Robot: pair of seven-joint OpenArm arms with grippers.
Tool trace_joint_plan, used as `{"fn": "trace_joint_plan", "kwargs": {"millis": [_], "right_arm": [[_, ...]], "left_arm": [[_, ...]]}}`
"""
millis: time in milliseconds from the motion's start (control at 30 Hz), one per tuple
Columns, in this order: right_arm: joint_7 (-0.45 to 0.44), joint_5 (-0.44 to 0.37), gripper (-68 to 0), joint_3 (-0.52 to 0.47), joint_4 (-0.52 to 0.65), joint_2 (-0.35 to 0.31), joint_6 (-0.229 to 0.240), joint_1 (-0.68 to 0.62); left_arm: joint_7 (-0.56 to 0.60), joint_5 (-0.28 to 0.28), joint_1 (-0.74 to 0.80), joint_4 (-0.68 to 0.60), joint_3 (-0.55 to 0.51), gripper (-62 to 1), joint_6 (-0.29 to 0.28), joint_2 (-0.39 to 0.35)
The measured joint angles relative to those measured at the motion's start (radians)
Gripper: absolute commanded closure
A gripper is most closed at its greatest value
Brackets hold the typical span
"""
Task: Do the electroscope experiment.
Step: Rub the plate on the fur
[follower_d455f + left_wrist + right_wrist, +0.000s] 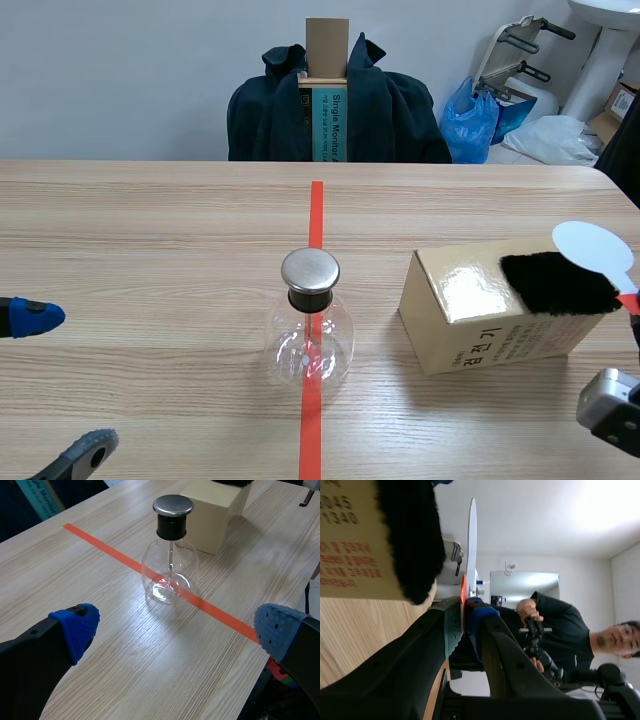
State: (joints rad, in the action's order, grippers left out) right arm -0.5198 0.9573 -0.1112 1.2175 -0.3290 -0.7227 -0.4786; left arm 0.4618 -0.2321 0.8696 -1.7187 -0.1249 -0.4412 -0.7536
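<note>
The electroscope, a clear glass flask [310, 335] with a round metal cap [310, 270], stands on the orange tape line at mid-table. In the left wrist view the flask [170, 572] is ahead of my left gripper [177, 630], which is open and holds nothing. To the right lies a tan cardboard box [480, 320] with a black fur pad [555, 283] on top. My right gripper [465, 615] is shut on the red handle of a white disc paddle [595, 248]. The disc [471, 545] is edge-on right beside the fur [412, 540]; whether they touch cannot be told.
A chair draped with a dark jacket [390, 110] stands beyond the table's far edge, with a blue bag [470, 120] to its right. A person in a black top [560, 630] shows behind my right gripper. Bare tabletop lies left of the flask.
</note>
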Motion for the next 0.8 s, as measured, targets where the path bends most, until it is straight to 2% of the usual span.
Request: {"fn": "trace_joint_plan", "kwargs": {"millis": [133,367,500,567,700,733,800], "right_arm": [[-0.008,0.048,-0.7,0.000,-0.055,0.029,0.001,0.032],[-0.032,0.072,-0.7,0.000,-0.100,0.038,-0.003,0.035],[-0.120,0.118,-0.7,0.000,-0.114,0.039,-0.007,0.037],[-0.099,0.135,-0.7,0.000,-0.114,0.048,-0.014,0.037],[0.050,0.135,-0.7,-0.002,-0.113,0.064,-0.018,0.038],[0.043,0.137,-0.7,-0.006,-0.113,0.063,-0.017,0.038],[-0.035,0.159,-0.7,-0.016,-0.113,0.056,-0.017,0.037]], "left_arm": [[0.000,0.000,0.000,0.000,0.000,-62.3,0.000,0.000],[0.000,0.000,0.000,0.000,0.000,-62.3,0.000,0.000],[0.000,0.000,0.000,0.000,0.000,-62.3,0.000,0.000],[0.000,0.000,0.000,0.000,0.000,-62.3,0.000,0.000],[0.000,0.000,0.000,0.000,0.000,-62.3,0.000,0.000],[0.000,0.000,0.000,0.000,0.000,-62.3,0.000,0.000],[0.000,0.000,0.000,0.000,0.000,-62.3,0.000,0.000]]}}
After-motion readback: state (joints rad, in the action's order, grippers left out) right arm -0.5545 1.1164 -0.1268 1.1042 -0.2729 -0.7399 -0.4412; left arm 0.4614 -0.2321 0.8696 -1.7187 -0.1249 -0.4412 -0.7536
